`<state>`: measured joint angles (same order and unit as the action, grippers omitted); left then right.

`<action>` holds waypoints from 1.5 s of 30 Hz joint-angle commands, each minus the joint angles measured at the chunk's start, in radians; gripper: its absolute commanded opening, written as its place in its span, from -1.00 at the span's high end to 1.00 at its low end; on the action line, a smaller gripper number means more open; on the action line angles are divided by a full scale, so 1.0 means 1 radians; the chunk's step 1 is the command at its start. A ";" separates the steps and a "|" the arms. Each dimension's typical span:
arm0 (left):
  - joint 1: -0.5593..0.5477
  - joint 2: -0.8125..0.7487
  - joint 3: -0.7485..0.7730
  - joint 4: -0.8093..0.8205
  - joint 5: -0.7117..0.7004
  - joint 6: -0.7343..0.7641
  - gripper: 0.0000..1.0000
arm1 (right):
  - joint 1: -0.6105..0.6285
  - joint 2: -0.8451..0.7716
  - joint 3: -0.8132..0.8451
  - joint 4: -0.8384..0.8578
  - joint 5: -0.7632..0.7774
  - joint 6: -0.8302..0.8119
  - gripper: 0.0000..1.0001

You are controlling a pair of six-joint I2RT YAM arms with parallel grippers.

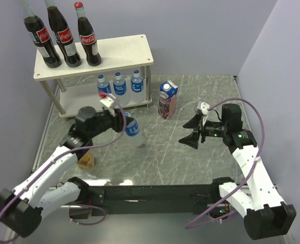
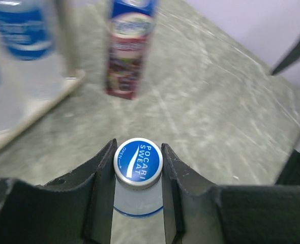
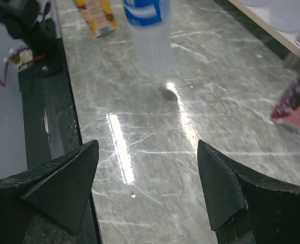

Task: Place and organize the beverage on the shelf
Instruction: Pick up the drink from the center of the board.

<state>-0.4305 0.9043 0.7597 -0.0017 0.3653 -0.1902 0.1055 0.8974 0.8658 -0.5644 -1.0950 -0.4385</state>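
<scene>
Holding a small blue-labelled water bottle (image 1: pixel 133 131) by the neck, the left gripper (image 1: pixel 120 122) has its fingers pressed against both sides of the cap. The bottle hangs clear of the surface (image 1: pixel 190 157), and the right wrist view shows its shadow on the stone beneath it.

**Key relation.** The shelf (image 1: pixel 124 48) lies ahead of the held bottle and to its left. Three matching water bottles (image 1: pixel 119 84) stand in a row on the lower tier, toward its right end. Bare board is visible to their left. Three cola bottles (image 1: pixel 66 35) occupy the left part of the top tier.

**Axis.** The left wrist view looks straight down on the cap, and the bottle's long axis runs across the gripper's own line, with the base hanging down. From above, the bottle appears tilted rather than plumb. It will probably need levelling before it passes under the top board.

**Arm choice.** The left arm is the nearer one to the shelf. The right gripper (image 1: pixel 192 133) hovers well apart with its fingers spread wide, holding nothing.

**Remaining items.** The purple carton (image 1: pixel 167 100) stands upright just beside the shelf's right end, close to the likely entry path. The yellow carton (image 1: pixel 86 160) lies beside the left arm.
</scene>
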 commanded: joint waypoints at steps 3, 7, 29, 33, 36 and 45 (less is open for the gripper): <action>-0.239 0.090 0.113 0.262 -0.084 -0.032 0.99 | 0.079 0.009 -0.007 -0.015 -0.040 -0.106 -0.68; -0.362 0.212 0.165 0.307 -0.120 -0.017 0.99 | 0.115 0.014 -0.022 -0.006 -0.040 -0.128 -0.69; -0.574 0.466 0.426 0.344 -0.172 0.018 0.99 | 0.155 -0.015 -0.116 0.264 0.142 0.092 -0.74; -0.588 0.493 0.449 0.362 -0.163 -0.011 0.99 | 0.158 -0.032 -0.133 0.293 0.153 0.107 -0.75; -0.603 0.507 0.477 0.358 -0.170 -0.008 0.99 | 0.161 -0.028 -0.131 0.293 0.165 0.104 -0.75; -0.611 0.528 0.506 0.359 -0.187 0.003 0.99 | 0.161 0.005 -0.094 0.242 0.158 0.069 0.27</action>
<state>-1.0302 1.4673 1.1671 0.1532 0.1734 -0.1738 0.2615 0.8886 0.7387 -0.3202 -0.9352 -0.3576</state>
